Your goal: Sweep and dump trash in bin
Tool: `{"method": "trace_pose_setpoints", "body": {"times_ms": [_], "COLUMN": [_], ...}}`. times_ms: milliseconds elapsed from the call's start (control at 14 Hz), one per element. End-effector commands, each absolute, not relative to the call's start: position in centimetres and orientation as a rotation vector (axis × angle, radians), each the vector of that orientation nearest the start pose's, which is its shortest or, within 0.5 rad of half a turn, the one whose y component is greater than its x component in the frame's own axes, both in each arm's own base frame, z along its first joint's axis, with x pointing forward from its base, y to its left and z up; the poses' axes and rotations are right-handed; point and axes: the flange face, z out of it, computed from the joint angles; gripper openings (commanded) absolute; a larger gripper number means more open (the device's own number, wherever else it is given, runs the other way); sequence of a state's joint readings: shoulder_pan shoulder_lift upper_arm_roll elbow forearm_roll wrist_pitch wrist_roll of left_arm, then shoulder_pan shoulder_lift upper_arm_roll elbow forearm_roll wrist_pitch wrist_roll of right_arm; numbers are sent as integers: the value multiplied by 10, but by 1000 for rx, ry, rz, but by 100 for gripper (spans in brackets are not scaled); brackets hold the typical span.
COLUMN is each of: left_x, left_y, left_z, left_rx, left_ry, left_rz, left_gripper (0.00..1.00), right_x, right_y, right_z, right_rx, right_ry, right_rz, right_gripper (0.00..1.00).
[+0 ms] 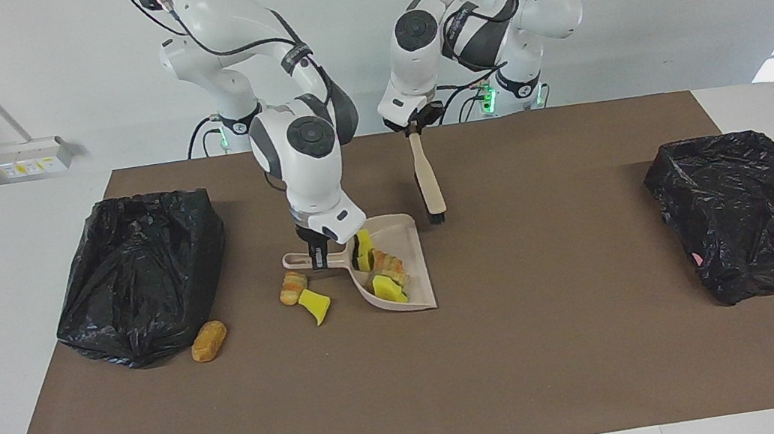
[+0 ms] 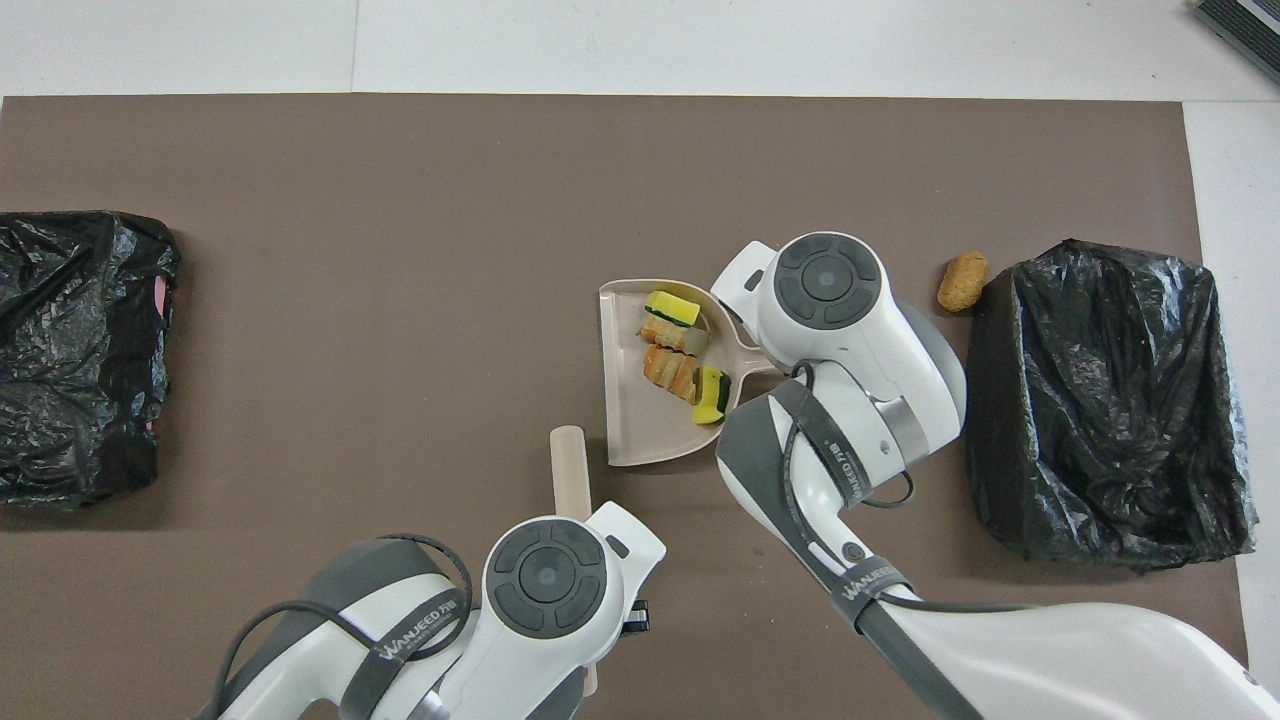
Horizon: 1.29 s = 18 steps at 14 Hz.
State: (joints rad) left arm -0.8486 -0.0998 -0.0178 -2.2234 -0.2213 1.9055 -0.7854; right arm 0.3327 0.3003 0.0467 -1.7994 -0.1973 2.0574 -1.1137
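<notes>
R. gripper was clamped on the handle of the dustpan, held near mid-table. L. gripper gripped the top of the brush, which hung bristles-down over the mat, beside the pan's edge nearer the robots.

Trash: four pieces lay in the pan, two yellow chunks w/ two tan lumps between them. Facing view alone showed two more on the mat just beside the pan handle, toward the right arm's end: a tan lump and a yellow chunk, touching or nearly so. In the overhead view the right arm's wrist covered that spot. A fourth tan lump lay against the bin at the right arm's end, seen in both views. A second bin, black-bagged like the first, stood at the left arm's end, well apart from the trash.

Overhead view hid both grippers under the arms' housings; only the brush's pale back poked out ahead of the left arm. Whether the pan was touching the mat or just off it, neither view settled. The overhead view showed the pan's open mouth facing the left arm's end.
</notes>
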Motion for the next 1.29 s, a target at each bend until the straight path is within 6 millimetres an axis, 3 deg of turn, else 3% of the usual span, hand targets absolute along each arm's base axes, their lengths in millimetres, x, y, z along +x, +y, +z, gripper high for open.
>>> {"method": "trace_pose_setpoints", "body": {"times_ms": [0, 430, 573, 645, 931, 1074, 1218], "left_x": [264, 219, 182, 179, 171, 166, 166], "left_y": [-383, -414, -426, -429, -428, -425, -424], "left_z": [407, 404, 392, 392, 381, 375, 374], "left_rx": [-3065, -3087, -3061, -3083, -3075, -3061, -3060], "left_ry": [7, 47, 47, 38, 49, 57, 74], "left_rz": [419, 356, 349, 330, 328, 336, 341], "left_gripper": [0, 0, 0, 0, 0, 0, 0], "right_x": [596, 620, 620, 618, 602, 580, 566], "right_y": [190, 78, 32, 6, -91, -153, -193], "right_z": [424, 482, 498, 506, 528, 531, 532], "right_rx": [2096, 2123, 2139, 2146, 2190, 2332, 2272], "right_ry": [2114, 2093, 2065, 2051, 2067, 2010, 2081], "right_rz": [-86, -143, -131, -122, -77, -49, -57], "right_gripper": [0, 0, 0, 0, 0, 0, 0]}}
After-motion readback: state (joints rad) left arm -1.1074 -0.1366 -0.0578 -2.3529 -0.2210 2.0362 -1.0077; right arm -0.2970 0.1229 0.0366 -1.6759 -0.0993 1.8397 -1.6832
